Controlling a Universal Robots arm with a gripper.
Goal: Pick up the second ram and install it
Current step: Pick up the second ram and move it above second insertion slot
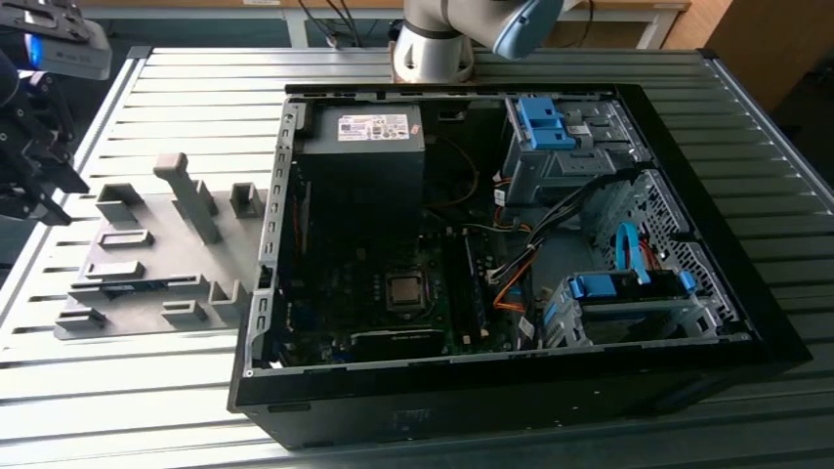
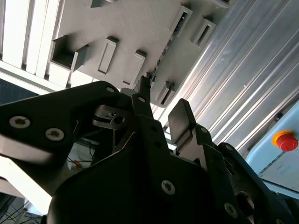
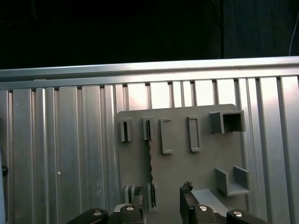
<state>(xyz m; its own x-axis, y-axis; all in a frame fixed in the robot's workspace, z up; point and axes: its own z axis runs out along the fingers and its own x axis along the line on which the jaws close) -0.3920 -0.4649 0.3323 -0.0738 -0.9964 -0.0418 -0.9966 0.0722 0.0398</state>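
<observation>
Ribbed metal table (image 1: 156,391) carries a grey fixture plate (image 3: 187,172), with an open computer case (image 1: 521,244) just beside the plate. The second ram (image 3: 149,158) stands on edge in a slot of the fixture plate. The gripper (image 3: 163,205) hovers clear of the plate, jaws spread and empty. The stick lines up nearer one finger than the other, so a straight descent would likely knock the board, tilting or chipping it.

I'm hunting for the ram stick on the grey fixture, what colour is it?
Blue-green ram stick, clearest in the exterior view, on the grey fixture.
</observation>
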